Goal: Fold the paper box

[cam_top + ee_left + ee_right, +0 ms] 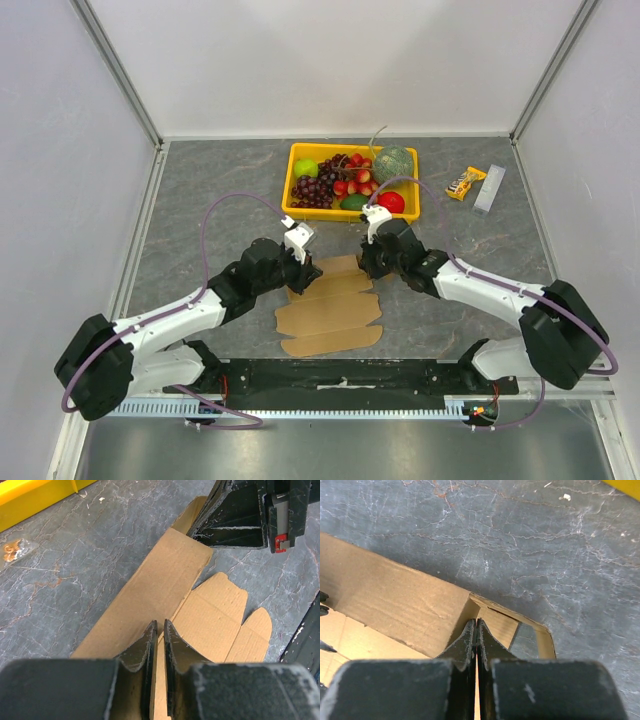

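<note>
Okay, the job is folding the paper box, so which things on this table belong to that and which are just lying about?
Belongs to the job: paper box, pinched by the left gripper and the right gripper.
Just lying about: yellow tray holding fruit, orange snack packet, pale bar beside it.

The paper box (pixel 330 318) is a plain brown, unprinted cardboard sheet cut with rounded flaps; it lies on the near middle of the grey tabletop (pixel 200 200); its near panels lie flat; its far long panel is raised along a crease, one end flap turned inward.
</note>
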`<state>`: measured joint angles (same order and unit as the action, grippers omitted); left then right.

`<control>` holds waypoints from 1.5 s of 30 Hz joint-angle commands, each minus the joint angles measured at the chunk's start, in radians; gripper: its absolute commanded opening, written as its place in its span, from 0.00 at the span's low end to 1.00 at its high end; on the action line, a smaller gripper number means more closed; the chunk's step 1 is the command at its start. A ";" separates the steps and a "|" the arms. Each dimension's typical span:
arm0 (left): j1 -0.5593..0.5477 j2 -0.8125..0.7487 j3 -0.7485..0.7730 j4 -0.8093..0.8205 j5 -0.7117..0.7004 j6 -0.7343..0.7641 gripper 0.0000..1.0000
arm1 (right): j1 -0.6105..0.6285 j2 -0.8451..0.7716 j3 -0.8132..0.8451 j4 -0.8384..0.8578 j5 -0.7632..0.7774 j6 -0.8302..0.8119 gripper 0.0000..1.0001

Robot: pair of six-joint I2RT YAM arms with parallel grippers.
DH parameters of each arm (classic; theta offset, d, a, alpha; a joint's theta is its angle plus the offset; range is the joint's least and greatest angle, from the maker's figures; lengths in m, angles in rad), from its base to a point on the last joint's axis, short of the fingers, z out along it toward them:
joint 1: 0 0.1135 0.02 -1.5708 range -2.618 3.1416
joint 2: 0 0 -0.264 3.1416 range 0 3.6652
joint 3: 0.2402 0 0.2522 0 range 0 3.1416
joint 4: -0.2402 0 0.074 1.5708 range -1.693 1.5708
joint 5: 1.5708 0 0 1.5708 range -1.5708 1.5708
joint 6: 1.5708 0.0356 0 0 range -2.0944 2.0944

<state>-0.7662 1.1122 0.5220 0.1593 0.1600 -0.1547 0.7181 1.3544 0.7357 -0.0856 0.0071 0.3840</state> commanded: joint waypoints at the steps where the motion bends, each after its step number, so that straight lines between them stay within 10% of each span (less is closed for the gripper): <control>1: -0.004 0.008 -0.005 0.042 0.006 0.017 0.15 | -0.051 -0.020 -0.053 0.154 -0.152 0.072 0.00; 22: -0.004 0.037 -0.039 0.101 0.027 0.030 0.14 | -0.206 0.005 -0.197 0.469 -0.522 0.277 0.00; 34: -0.004 0.064 -0.077 0.175 0.024 0.034 0.11 | -0.209 -0.018 -0.133 0.147 -0.239 0.055 0.01; 45: -0.005 0.057 -0.093 0.201 -0.004 0.034 0.12 | -0.206 0.071 -0.117 0.185 -0.124 -0.007 0.06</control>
<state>-0.7700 1.1709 0.4400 0.3290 0.1818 -0.1543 0.5129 1.3964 0.5774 0.0643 -0.1715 0.4213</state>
